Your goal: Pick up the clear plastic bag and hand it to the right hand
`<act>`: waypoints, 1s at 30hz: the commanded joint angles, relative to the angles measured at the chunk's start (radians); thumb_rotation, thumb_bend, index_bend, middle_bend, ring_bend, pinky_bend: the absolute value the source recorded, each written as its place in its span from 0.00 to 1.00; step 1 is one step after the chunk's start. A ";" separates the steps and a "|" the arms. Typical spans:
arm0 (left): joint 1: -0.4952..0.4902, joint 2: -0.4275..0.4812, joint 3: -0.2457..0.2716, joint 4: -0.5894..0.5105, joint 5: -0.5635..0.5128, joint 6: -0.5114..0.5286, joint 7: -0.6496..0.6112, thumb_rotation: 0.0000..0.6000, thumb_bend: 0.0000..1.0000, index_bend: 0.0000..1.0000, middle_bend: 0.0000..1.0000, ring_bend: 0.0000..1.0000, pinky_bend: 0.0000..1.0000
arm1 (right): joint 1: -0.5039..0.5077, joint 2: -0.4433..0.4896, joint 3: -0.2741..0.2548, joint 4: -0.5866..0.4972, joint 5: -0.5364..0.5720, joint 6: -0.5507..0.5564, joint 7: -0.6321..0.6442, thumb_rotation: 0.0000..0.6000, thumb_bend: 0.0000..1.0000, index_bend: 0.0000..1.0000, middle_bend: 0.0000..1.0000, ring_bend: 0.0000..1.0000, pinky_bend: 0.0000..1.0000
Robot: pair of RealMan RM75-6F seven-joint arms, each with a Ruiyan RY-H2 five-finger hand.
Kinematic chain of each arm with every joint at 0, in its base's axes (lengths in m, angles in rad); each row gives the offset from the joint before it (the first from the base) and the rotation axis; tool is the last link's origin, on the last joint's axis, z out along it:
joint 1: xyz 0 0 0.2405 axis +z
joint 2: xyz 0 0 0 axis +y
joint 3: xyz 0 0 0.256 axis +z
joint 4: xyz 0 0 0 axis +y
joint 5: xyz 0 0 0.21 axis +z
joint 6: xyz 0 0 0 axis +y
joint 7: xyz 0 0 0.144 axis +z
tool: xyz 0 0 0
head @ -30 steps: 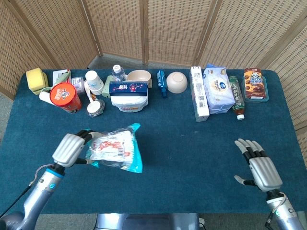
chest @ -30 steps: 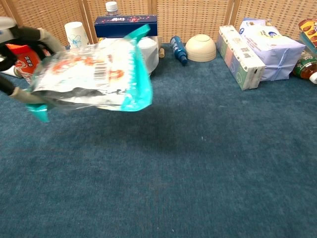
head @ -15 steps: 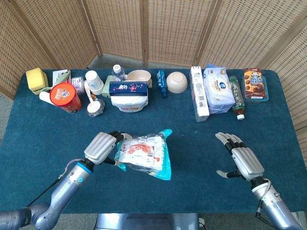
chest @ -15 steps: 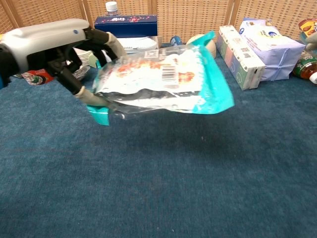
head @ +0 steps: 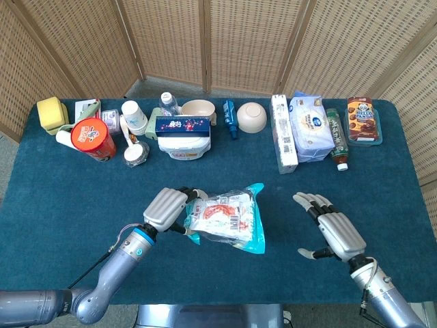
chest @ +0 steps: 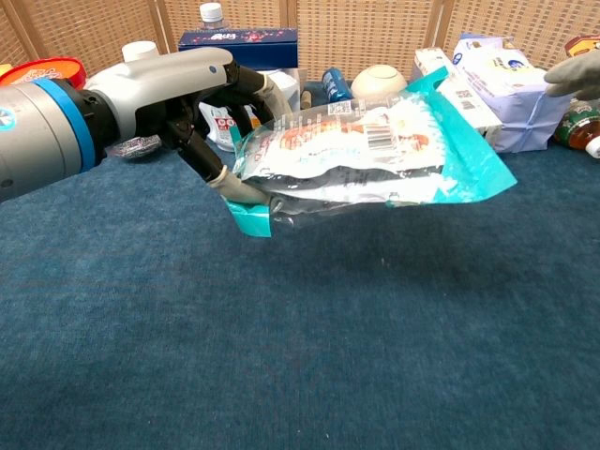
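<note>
My left hand (head: 166, 209) (chest: 192, 94) grips the left end of the clear plastic bag (head: 227, 218) (chest: 370, 161), which has teal edges and a red and white pack inside. The bag hangs level above the blue table (head: 61, 198), near the middle. My right hand (head: 334, 232) hovers open to the right of the bag with its fingers spread, a short gap away. In the chest view only a fingertip of the right hand (chest: 574, 75) shows at the right edge.
Along the table's far edge stand a red tub (head: 93, 139), a white cup (head: 134, 116), a blue box on a white tub (head: 182, 127), two bowls (head: 251, 117), tissue packs (head: 311, 128), a bottle (head: 337, 140) and a biscuit box (head: 362, 119).
My left hand has carried the bag to the right, toward the table's middle. My right hand has moved left and forward, narrowing the gap to the bag.
</note>
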 commanded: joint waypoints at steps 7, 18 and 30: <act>-0.033 -0.006 -0.022 0.000 -0.087 -0.013 -0.025 1.00 0.25 0.69 0.73 0.73 0.89 | 0.016 -0.104 -0.002 0.063 -0.090 0.046 0.029 1.00 0.00 0.00 0.00 0.00 0.00; -0.078 -0.009 -0.033 -0.027 -0.201 -0.018 -0.017 1.00 0.24 0.69 0.73 0.73 0.89 | 0.031 -0.221 0.005 0.107 -0.135 0.099 0.027 1.00 0.00 0.00 0.00 0.00 0.00; -0.124 -0.015 -0.037 -0.061 -0.273 0.012 0.004 1.00 0.24 0.69 0.73 0.73 0.89 | 0.036 -0.329 0.011 0.191 -0.155 0.159 0.009 1.00 0.13 0.21 0.21 0.19 0.36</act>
